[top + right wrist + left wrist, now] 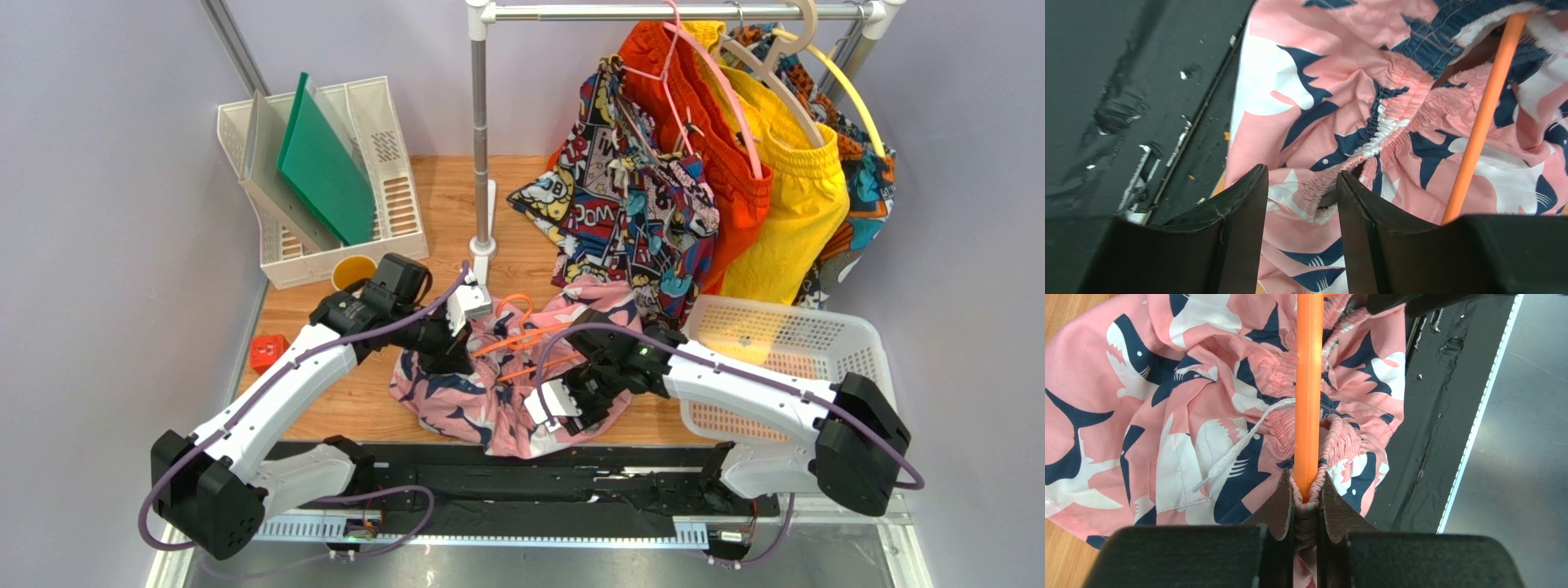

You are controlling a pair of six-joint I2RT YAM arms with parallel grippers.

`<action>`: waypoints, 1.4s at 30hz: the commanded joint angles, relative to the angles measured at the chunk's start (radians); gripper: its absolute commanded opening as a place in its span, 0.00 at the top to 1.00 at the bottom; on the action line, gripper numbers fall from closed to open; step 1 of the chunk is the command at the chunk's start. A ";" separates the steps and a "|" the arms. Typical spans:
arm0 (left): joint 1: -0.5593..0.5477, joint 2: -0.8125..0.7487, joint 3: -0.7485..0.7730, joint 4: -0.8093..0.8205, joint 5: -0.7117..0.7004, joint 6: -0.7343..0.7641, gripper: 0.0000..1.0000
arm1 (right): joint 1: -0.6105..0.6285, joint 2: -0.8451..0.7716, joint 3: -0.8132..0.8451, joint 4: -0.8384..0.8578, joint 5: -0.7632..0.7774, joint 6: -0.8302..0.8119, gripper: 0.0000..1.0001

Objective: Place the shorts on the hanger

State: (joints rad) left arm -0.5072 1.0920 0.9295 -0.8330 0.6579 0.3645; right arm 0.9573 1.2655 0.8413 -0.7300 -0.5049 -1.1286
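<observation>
Clamped together, the left end effector point(1306, 491) pinches a bunched piece of the elastic waistband point(1339, 438) of the shorts point(1168, 416), and the thin orange bar of the hanger point(1309, 386) runs straight down into the same pinch, so cloth and plastic seem to be held as one. The right end effector point(1303, 177) has its two fingers apart; a fold of the waistband lies in the gap between them, but nothing is gripped there yet. The shorts lie crumpled on the wooden surface point(368, 410) between the two arms, near its front edge, and the hanger lies on top of them, partly tangled in the cloth. I cannot tell from where I stand how much of the frame is already inside the waist opening. To my judgement the step in hand is to thread the waistband over the hanger. To do it well, the right side should close only on the elastic edge, not on the loose leg cloth under it and not on the orange bar that passes just beside its finger. Then it should pull the waistband away from the left grip, gently, so the opening stretches along the frame. The left side should hold firm, because the bar is thin and smooth and could slip out of the pinch. The white drawstring point(1229, 459) hangs loose close to the bar and may catch on it.
</observation>
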 commanded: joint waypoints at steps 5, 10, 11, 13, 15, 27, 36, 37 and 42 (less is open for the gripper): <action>0.009 -0.015 0.034 0.002 0.028 0.011 1.00 | 0.004 0.049 -0.042 0.029 0.091 -0.100 0.57; 0.015 -0.015 0.034 -0.003 0.034 0.021 1.00 | 0.003 0.069 -0.097 0.050 0.160 -0.111 0.56; 0.013 -0.017 0.034 -0.003 0.040 0.021 1.00 | 0.003 0.077 -0.096 0.063 0.166 -0.103 0.55; 0.013 -0.017 0.031 -0.002 0.048 0.024 1.00 | 0.003 0.100 -0.079 0.078 0.163 -0.070 0.51; 0.013 -0.018 0.032 -0.005 0.049 0.027 1.00 | 0.001 0.116 -0.056 0.086 0.154 -0.053 0.49; 0.094 -0.006 0.072 -0.078 0.106 0.076 1.00 | -0.003 0.235 0.021 0.034 0.193 -0.105 0.69; 0.162 -0.049 0.161 -0.462 0.123 0.476 1.00 | -0.055 -0.115 -0.090 -0.229 0.305 -0.269 0.85; 0.162 -0.055 0.157 -0.474 0.115 0.506 1.00 | -0.057 -0.133 -0.097 -0.235 0.321 -0.275 0.86; 0.162 -0.136 0.146 -0.508 0.080 0.573 1.00 | -0.098 -0.187 -0.108 -0.263 0.361 -0.289 0.99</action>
State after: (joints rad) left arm -0.3531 1.0321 1.0592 -1.2396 0.7597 0.8009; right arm 0.8997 1.0981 0.7589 -0.8654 -0.2443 -1.3827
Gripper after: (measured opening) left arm 0.088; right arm 0.058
